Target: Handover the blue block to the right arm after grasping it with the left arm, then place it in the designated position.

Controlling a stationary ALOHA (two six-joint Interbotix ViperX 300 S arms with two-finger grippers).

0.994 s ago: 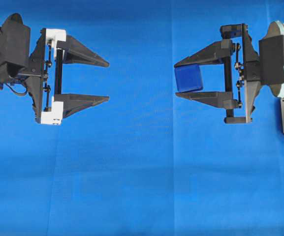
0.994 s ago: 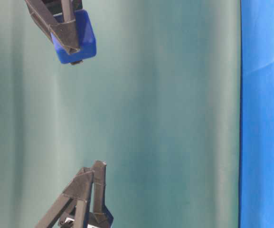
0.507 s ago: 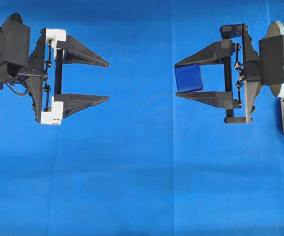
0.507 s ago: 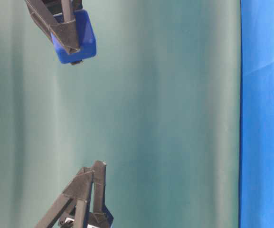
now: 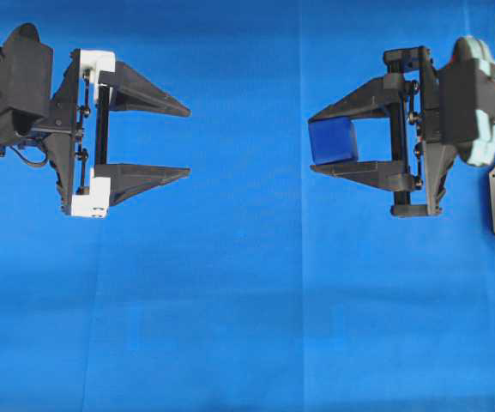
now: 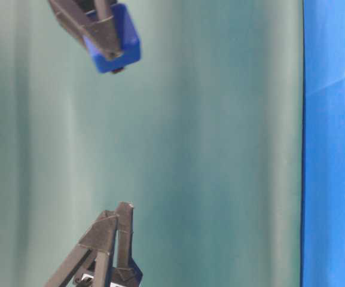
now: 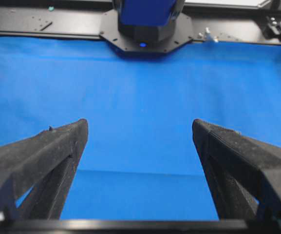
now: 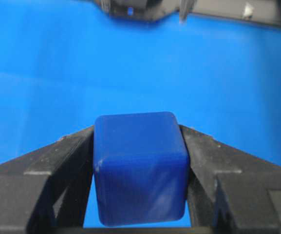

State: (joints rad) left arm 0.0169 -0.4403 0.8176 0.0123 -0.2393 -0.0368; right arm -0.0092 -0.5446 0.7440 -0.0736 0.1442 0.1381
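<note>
Surface: one blue cloth (image 5: 247,300) fills the overhead view, and two grippers face each other across it, well apart.
Overhead, left: left gripper (image 5: 187,142) spread wide, nothing between the fingers.
Overhead, right: right gripper (image 5: 311,142) clamped on the one blue block (image 5: 332,141), right at the fingertips.
Table-level: green backdrop; block (image 6: 124,45) pinched up top, left gripper's fingertips (image 6: 115,218) below, apart from it.
Left wrist: two fingers (image 7: 57,146) apart, only cloth between.
Right wrist: one block (image 8: 139,165) squeezed between both fingers (image 8: 57,161).
</note>
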